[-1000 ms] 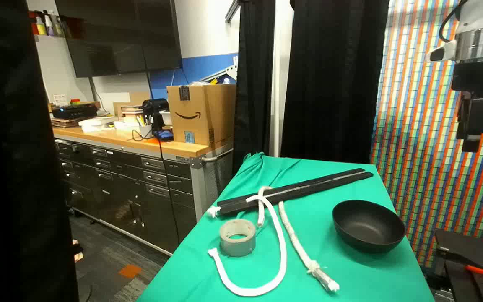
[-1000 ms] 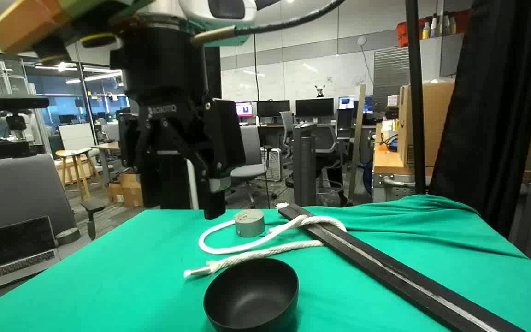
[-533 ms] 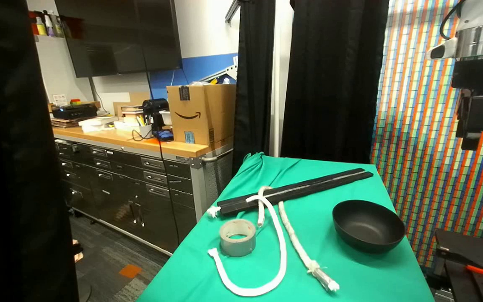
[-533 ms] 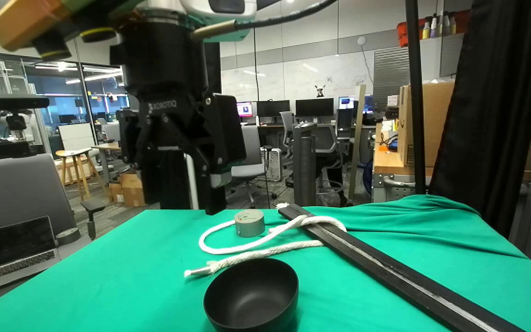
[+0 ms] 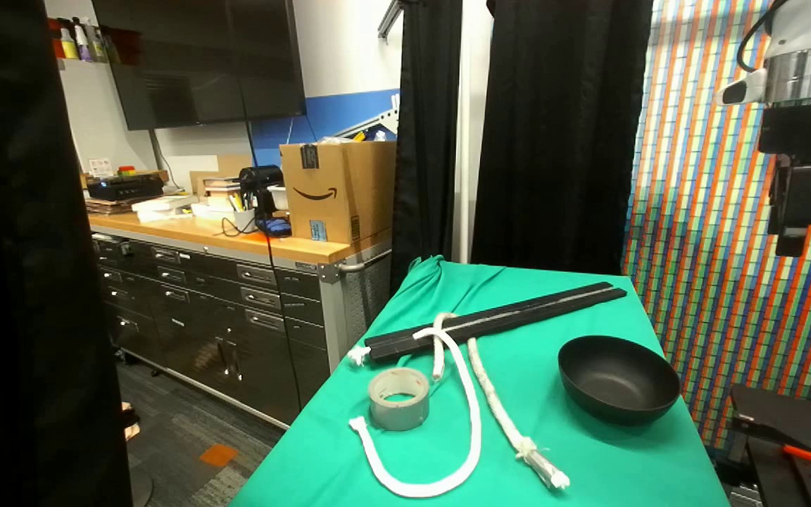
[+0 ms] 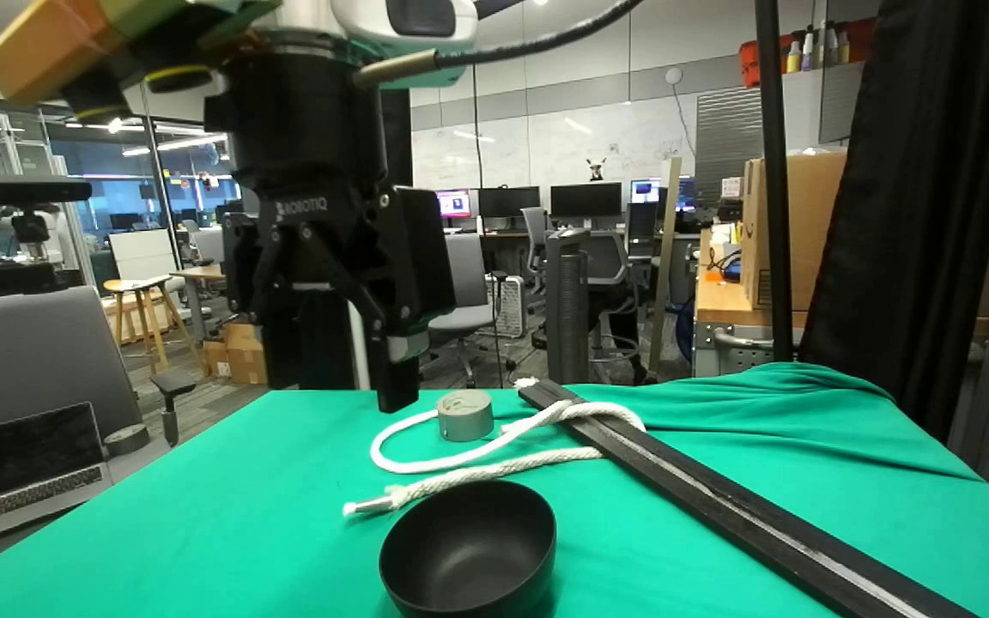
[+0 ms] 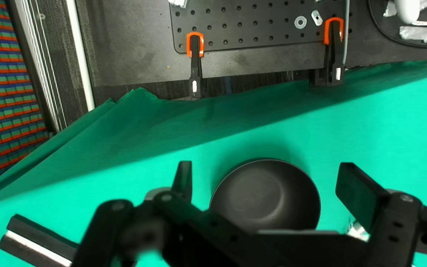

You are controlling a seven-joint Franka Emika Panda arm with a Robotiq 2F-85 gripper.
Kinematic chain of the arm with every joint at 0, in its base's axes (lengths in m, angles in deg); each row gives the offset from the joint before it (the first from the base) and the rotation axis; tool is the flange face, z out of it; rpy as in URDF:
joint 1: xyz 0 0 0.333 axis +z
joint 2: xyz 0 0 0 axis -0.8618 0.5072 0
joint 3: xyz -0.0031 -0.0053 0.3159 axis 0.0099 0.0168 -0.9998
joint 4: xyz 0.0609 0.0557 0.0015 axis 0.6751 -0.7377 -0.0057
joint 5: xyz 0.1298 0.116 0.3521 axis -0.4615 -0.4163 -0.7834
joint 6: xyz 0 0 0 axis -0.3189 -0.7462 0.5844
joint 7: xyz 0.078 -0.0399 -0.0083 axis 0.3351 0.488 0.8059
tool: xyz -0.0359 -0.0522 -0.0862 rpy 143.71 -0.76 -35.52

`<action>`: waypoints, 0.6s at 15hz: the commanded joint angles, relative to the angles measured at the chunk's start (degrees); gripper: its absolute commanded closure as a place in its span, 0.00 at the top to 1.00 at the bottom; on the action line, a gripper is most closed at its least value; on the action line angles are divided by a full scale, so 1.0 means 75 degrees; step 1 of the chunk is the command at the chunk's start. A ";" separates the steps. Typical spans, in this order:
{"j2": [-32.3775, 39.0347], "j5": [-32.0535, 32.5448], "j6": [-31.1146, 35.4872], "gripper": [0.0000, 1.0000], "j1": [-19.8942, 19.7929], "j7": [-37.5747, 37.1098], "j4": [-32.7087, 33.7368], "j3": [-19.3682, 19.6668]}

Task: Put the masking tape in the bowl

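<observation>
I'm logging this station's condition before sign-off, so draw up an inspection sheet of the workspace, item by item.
Surface: green cloth, creased toward one corner.
Job's things: masking tape lies flat on the cloth, hole up; bowl sits upright, apart from it, nothing seen inside.
Clutter: white rope curls beside the tape and crosses over the black rod.
Grasping part: claw open, hangs above the cloth, holds nothing.
Cables: black cable above the claw in an exterior view, off the cloth.
Surroundings: black curtains, a cardboard box on a workbench, orange-and-black clamps by the cloth's edge in the wrist view.
</observation>
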 commanded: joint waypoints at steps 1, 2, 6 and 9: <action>0.0256 -0.0091 0.0023 1.00 -0.0137 -0.0476 0.0300 -0.0115; 0.0400 -0.0126 0.0001 1.00 -0.0165 -0.0675 0.0409 -0.0165; 0.1239 -0.0482 0.0035 1.00 -0.0200 -0.1646 0.1115 -0.0413; 0.2197 -0.0999 -0.0027 1.00 -0.0279 -0.2859 0.2074 -0.0786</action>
